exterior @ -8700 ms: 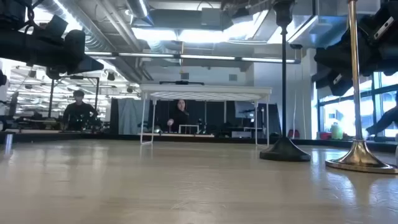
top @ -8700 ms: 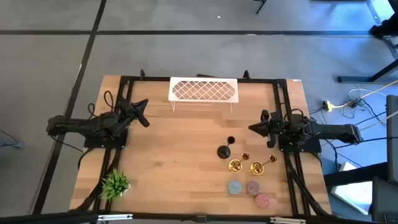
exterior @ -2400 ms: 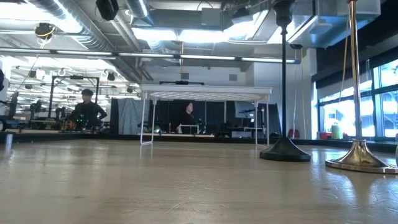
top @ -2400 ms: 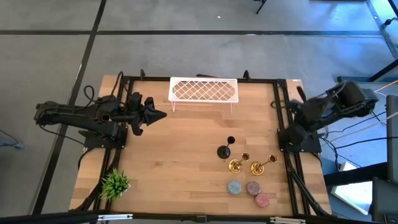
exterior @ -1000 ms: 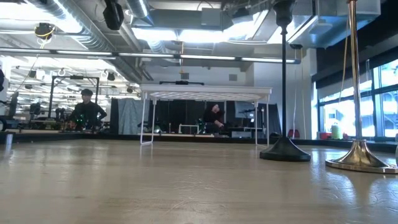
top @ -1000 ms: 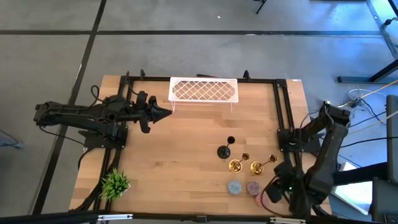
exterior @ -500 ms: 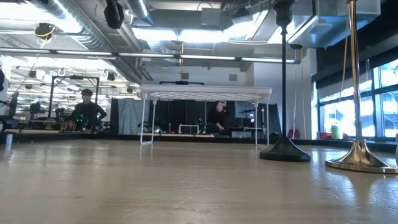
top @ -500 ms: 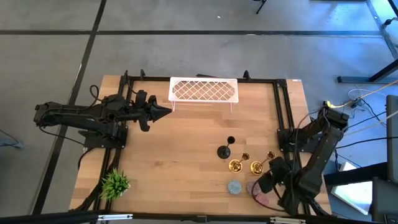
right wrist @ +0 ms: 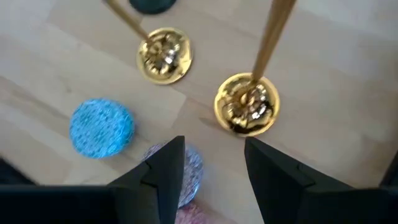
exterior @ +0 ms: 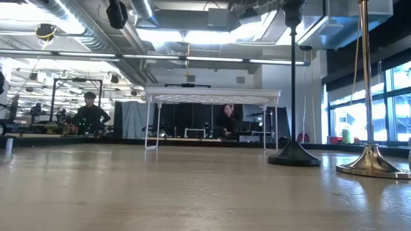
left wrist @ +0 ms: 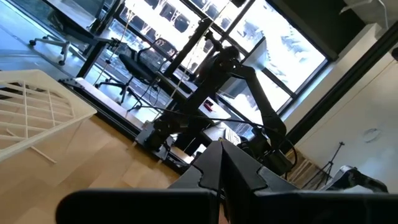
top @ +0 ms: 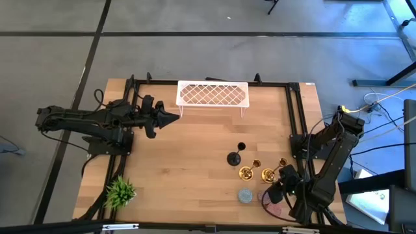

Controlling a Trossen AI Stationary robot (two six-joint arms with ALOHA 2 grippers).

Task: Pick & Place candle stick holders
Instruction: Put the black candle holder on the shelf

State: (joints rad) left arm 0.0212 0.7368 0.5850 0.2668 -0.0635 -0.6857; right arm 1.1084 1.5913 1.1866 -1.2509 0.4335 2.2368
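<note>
Three candle stick holders stand upright on their round bases at the table's near right: a matte black one [top: 234, 158] and two shiny gold ones [top: 246, 173] [top: 266, 174]. In the right wrist view the gold bases [right wrist: 165, 55] [right wrist: 247, 104] lie just ahead of my fingers. My right gripper [top: 273, 191] [right wrist: 214, 158] is open and hovers above the table just on the near side of the gold holders. My left gripper [top: 172, 117] [left wrist: 221, 152] is shut and empty above the table's far left part. In the low view, the black base [exterior: 294, 157] and one gold base [exterior: 372, 168] show.
A white lattice rack [top: 213, 94] stands at the far edge. A blue disc [top: 245, 195] [right wrist: 101, 127], a purple disc [right wrist: 189, 168] and a pink disc [top: 275, 209] lie near the gold holders. A small green plant [top: 120, 191] stands at the near left. People show in the room beyond.
My right gripper has moved toward the table's near side, closer to the gold holders, and has opened above the discs. The holders have not moved.
</note>
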